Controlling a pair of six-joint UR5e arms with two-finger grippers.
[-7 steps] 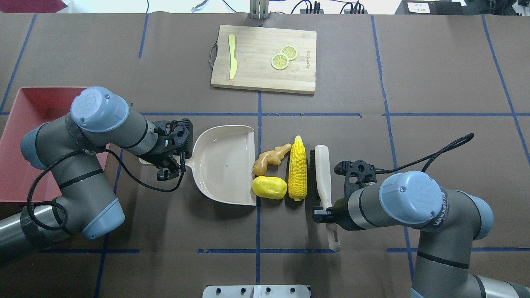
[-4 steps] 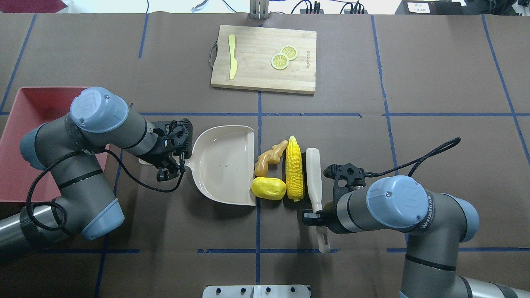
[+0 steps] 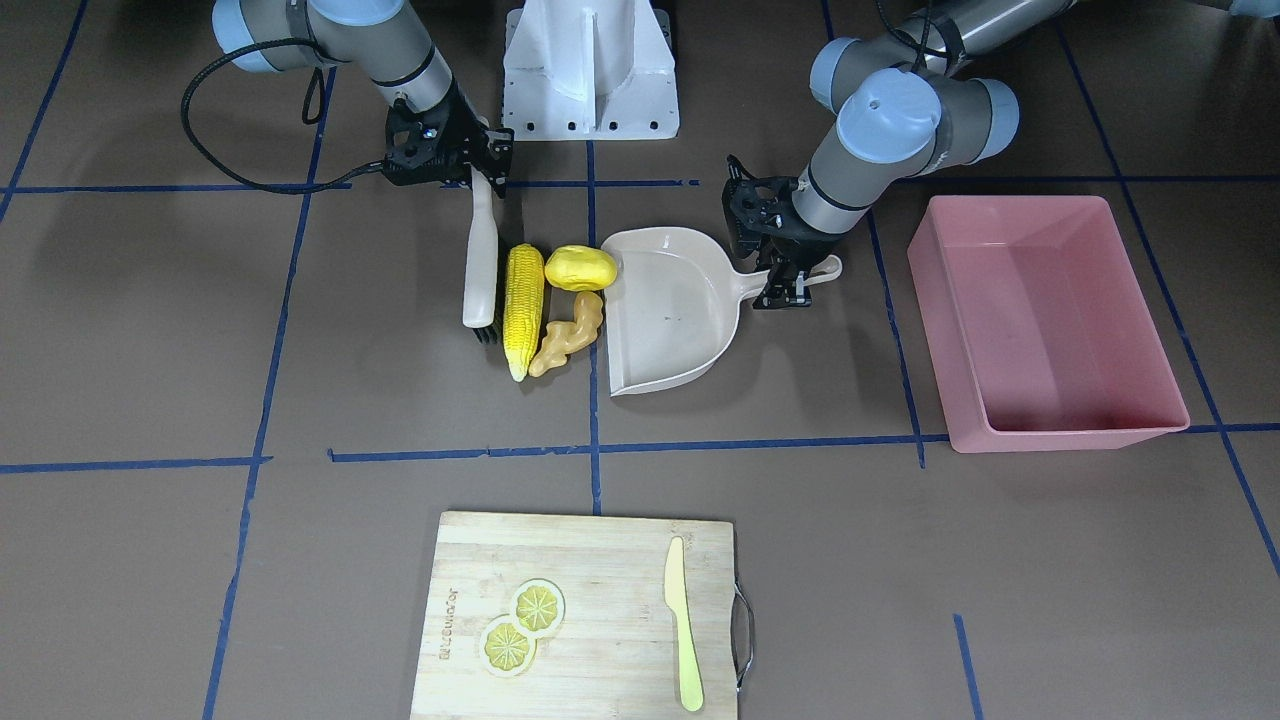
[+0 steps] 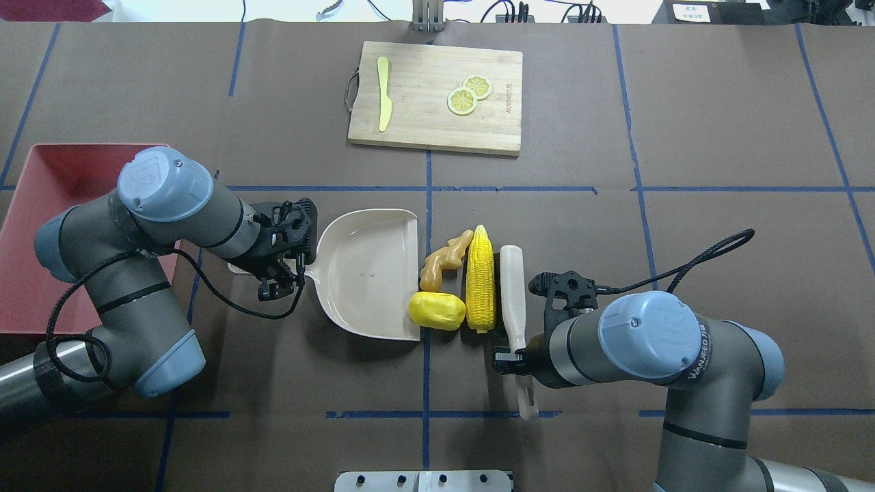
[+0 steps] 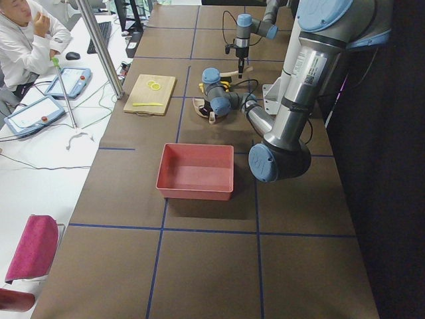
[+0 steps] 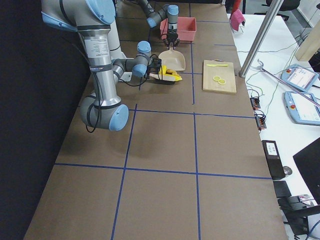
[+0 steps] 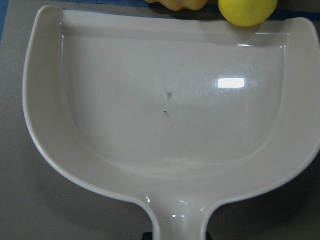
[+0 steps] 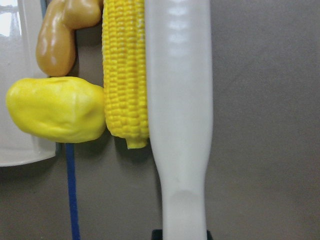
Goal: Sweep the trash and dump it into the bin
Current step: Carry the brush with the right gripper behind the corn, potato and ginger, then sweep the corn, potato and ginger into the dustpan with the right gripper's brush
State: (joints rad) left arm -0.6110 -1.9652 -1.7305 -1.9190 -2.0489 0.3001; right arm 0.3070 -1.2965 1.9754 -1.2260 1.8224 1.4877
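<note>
The corn cob (image 4: 480,288), the yellow potato-like lump (image 4: 437,311) and the tan ginger root (image 4: 444,261) lie between the beige dustpan (image 4: 366,273) and a white brush (image 4: 513,294). My right gripper (image 4: 521,357) is shut on the brush handle; the brush (image 8: 177,100) presses along the corn (image 8: 125,75). The lump (image 7: 247,11) sits at the dustpan's lip (image 7: 170,115). My left gripper (image 4: 277,266) is shut on the dustpan handle. The pink bin (image 4: 27,171) stands at the far left, partly hidden under my left arm; it holds nothing in the front-facing view (image 3: 1080,435).
A wooden cutting board (image 4: 437,102) at the far middle carries a pale knife (image 4: 384,102) and two lemon slices (image 4: 469,96). Blue tape lines cross the brown table. A white mount (image 4: 424,481) sits at the near edge.
My right gripper has moved left with the brush, pushing the corn, ginger and lump toward the dustpan; the lump now reaches its lip. My left arm and the dustpan have stayed put.
</note>
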